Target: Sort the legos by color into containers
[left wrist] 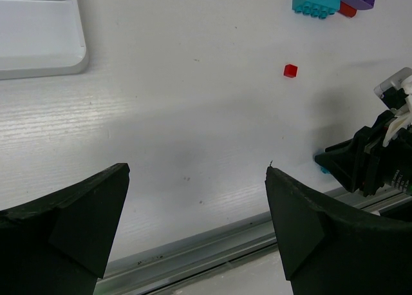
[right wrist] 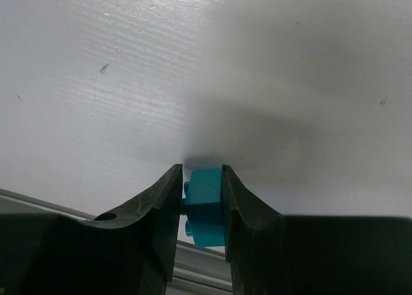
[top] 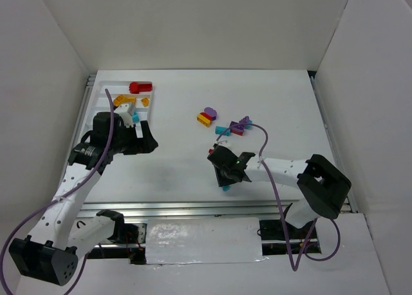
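My right gripper is shut on a teal brick low over the table near the front rail; the brick also shows in the top view. My left gripper is open and empty, just right of the white tray. The tray holds a red brick, orange bricks and a teal brick. Loose bricks lie mid-table: a yellow-and-red one, a purple one, a teal one and a red-and-purple cluster.
A tiny red brick lies on the table between the arms. The tray's corner shows at the upper left of the left wrist view. The metal front rail runs just below both grippers. White walls enclose the table.
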Robot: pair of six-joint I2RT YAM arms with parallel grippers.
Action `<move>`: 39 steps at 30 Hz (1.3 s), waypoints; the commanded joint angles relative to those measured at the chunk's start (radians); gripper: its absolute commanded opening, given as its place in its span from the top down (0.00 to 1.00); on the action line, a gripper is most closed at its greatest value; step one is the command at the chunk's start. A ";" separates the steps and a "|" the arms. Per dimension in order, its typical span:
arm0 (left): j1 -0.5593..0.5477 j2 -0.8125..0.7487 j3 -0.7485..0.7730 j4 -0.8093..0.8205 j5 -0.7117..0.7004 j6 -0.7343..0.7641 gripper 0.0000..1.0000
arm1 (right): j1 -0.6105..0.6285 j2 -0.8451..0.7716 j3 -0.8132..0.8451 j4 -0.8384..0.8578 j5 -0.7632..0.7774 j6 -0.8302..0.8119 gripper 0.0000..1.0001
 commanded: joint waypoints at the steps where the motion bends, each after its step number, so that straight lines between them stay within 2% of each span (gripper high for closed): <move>1: 0.000 0.012 0.002 0.031 0.017 0.020 0.01 | 0.004 -0.044 0.004 0.004 0.014 0.013 1.00; 9: 0.000 0.018 0.004 0.039 0.040 0.009 0.00 | 0.000 -0.075 0.024 0.018 0.028 0.045 1.00; 12: 0.000 0.012 -0.010 0.065 0.122 -0.014 0.01 | 0.002 -0.112 0.040 0.034 0.035 0.093 1.00; 13: 0.000 0.005 -0.022 0.080 0.200 -0.027 0.00 | 0.003 -0.145 0.043 0.040 0.038 0.107 1.00; 15: 0.000 -0.023 -0.093 0.185 0.324 -0.069 0.01 | 0.000 -0.193 0.040 0.075 0.037 0.149 1.00; 16: 0.000 -0.035 -0.122 0.239 0.472 -0.084 0.00 | -0.003 -0.254 0.038 0.092 0.032 0.162 1.00; 19: -0.004 -0.075 -0.220 0.460 0.641 -0.226 0.00 | -0.030 -0.407 0.009 0.174 0.006 0.208 1.00; 21: -0.032 -0.100 -0.306 0.699 0.742 -0.320 0.01 | -0.053 -0.493 -0.035 0.266 -0.020 0.242 1.00; 22: -0.052 -0.106 -0.336 0.788 0.767 -0.418 0.00 | -0.058 -0.579 -0.051 0.347 -0.049 0.251 1.00; 23: -0.104 -0.111 -0.381 0.945 0.791 -0.457 0.01 | -0.058 -0.615 -0.083 0.394 -0.069 0.262 1.00; 25: -0.175 -0.100 -0.404 1.043 0.776 -0.508 0.00 | -0.058 -0.696 -0.107 0.513 -0.142 0.269 1.00; 29: -0.379 -0.055 -0.403 1.209 0.739 -0.515 0.01 | -0.056 -0.747 -0.115 0.595 -0.196 0.276 1.00; 32: -0.456 -0.051 -0.386 1.275 0.695 -0.492 0.00 | -0.058 -0.765 -0.121 0.624 -0.271 0.269 1.00; 35: -0.491 -0.045 -0.354 1.249 0.664 -0.448 0.03 | -0.058 -0.771 -0.137 0.687 -0.383 0.272 1.00; 39: -0.496 -0.014 -0.328 1.269 0.666 -0.446 0.08 | -0.055 -0.765 -0.147 0.724 -0.437 0.288 1.00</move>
